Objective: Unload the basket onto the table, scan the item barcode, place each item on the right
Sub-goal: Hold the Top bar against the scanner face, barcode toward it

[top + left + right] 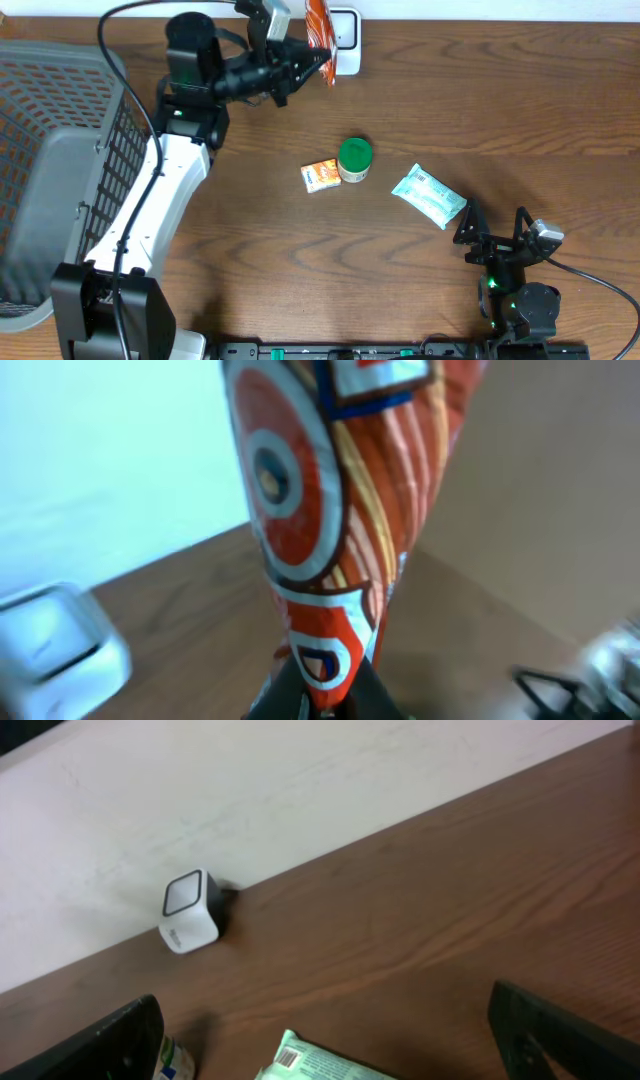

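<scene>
An orange-red snack packet (318, 25) hangs upright at the back of the table, with my left gripper (316, 60) shut on its lower end. It sits right beside the white box scanner (345, 40) against the wall. The left wrist view is filled by the packet (330, 510), pinched between my gripper's (322, 700) dark fingers, with the scanner (55, 650) blurred at lower left. No barcode shows on the packet's visible face. My right gripper (492, 232) rests open and holds nothing near the front right edge; from there the scanner (188, 910) shows far off.
A green-lidded tub (354, 160) and a small orange box (320, 175) lie mid-table. A mint-green wipes packet (428, 195) lies just ahead of the right gripper, barcode up (320, 1065). A grey mesh basket (50, 170) fills the left side.
</scene>
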